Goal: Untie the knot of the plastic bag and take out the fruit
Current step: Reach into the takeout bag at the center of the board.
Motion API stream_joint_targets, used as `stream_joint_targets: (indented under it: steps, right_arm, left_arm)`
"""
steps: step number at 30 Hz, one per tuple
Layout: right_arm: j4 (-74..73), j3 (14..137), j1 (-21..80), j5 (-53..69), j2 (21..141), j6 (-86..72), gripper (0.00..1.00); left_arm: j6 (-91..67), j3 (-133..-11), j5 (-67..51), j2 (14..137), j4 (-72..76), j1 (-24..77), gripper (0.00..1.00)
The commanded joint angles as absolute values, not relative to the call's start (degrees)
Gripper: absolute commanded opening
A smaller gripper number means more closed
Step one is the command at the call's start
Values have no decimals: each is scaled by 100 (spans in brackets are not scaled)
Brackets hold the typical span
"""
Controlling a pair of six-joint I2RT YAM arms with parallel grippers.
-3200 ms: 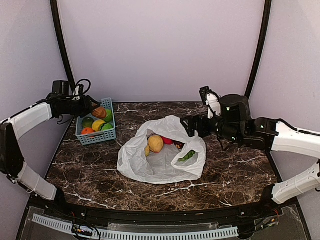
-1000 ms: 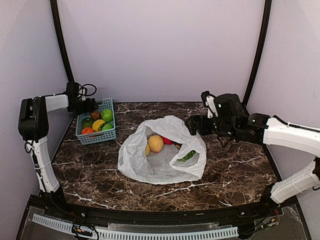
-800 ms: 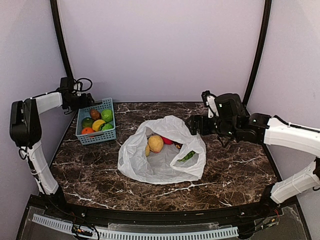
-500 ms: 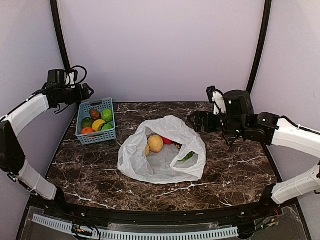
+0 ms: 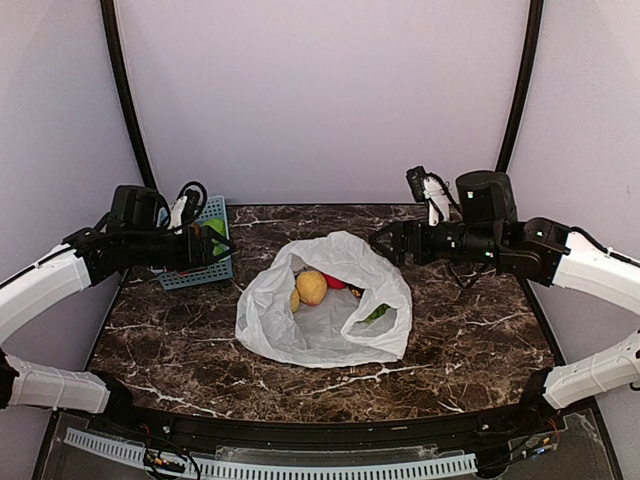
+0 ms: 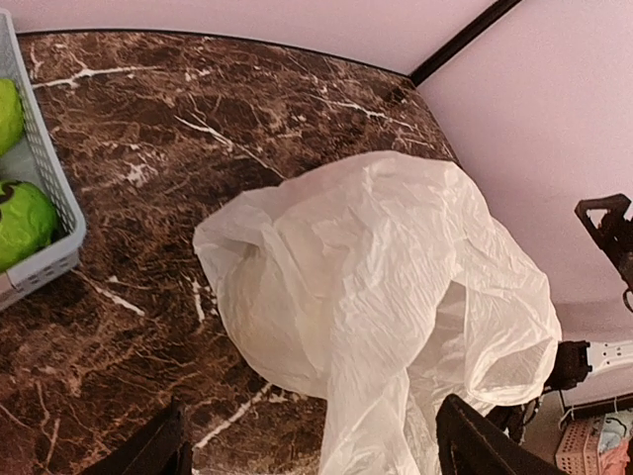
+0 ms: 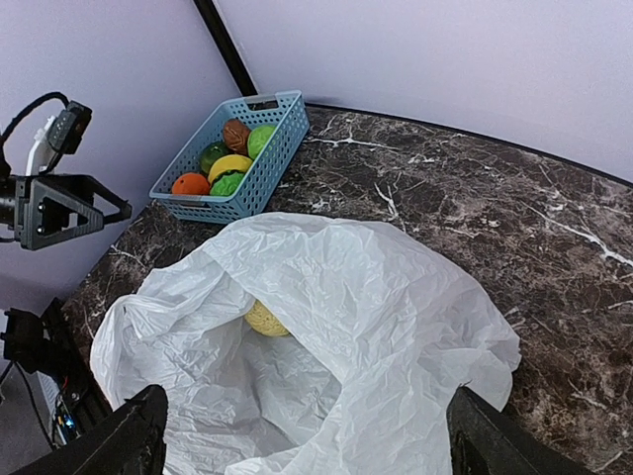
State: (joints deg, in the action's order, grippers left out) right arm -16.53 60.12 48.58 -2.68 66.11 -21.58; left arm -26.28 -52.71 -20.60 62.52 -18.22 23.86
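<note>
Since the plastic bag [image 5: 320, 325] gapes, baring the fruit [image 5: 311, 287], we hold left tool [image 5: 203, 250] at ten o'clock, right tool [image 5: 384, 242] at two, both released.

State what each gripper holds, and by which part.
Nothing is held. The left gripper and the right gripper are both open with nothing between their fingers, and neither touches the plastic bag.
</note>
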Motion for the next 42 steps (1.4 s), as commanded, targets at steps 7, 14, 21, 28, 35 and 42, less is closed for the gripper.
stream_joint_targets:
  steps: [7, 14, 21, 28, 35, 42]
  right_arm:
    - [-1589, 6181, 5137, -91, 6832, -2394, 94]
    - [-1599, 6229, 5386, -251, 6910, -2478, 94]
    - [-1591, 6352, 5595, -115, 7023, -2372, 96]
    - [-1648, 6526, 5863, -50, 7279, -2337, 91]
    - [-1775, 6908, 6204, -289, 7901, -2259, 82]
    - [-2171, 7609, 6475, -373, 8876, -2056, 66]
  left_arm:
    - [-3602, -4345, -2342, 6062, -1380, 3213, 87]
    - [-4007, -3907, -2673, 6123, -559, 3397, 88]
    - [-4019, -3849, -2782, 6522, -330, 3550, 90]
    - [-4124, -3807, -2863, 6674, 47, 3684, 69]
    - [-4242, -3685, -2825, 6688, 308, 3774, 36]
    - [-4265, -3605, -2780, 6671, 341, 3818, 11]
